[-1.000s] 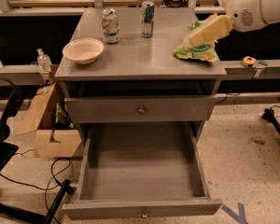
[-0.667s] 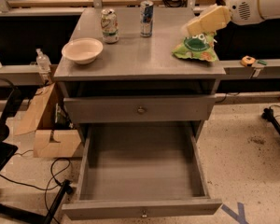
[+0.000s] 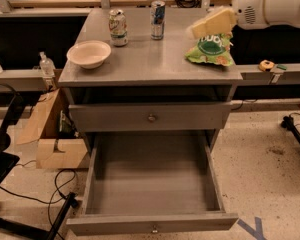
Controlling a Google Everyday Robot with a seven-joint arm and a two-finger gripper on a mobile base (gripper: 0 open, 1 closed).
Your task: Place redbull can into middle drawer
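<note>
The redbull can (image 3: 158, 20) stands upright at the back middle of the grey cabinet top, slim, blue and silver. The middle drawer (image 3: 151, 223) is pulled wide open below, a deep grey box with nothing in it and a small knob on its front. My gripper (image 3: 213, 23) reaches in from the right on a white arm (image 3: 272, 4). It hangs over the back right of the top, just above a green chip bag (image 3: 210, 47) and to the right of the redbull can, apart from it. It holds nothing that I can see.
A wider green, white and red soda can (image 3: 118, 27) stands left of the redbull can. A white bowl (image 3: 89, 53) sits at the front left. The upper drawer front (image 3: 151, 117) is closed. A cardboard box (image 3: 55, 139) and cables lie on the floor at the left.
My gripper has moved left and a little up, from beside the chip bag to above its top edge, closer to the redbull can. Nothing else has moved.
</note>
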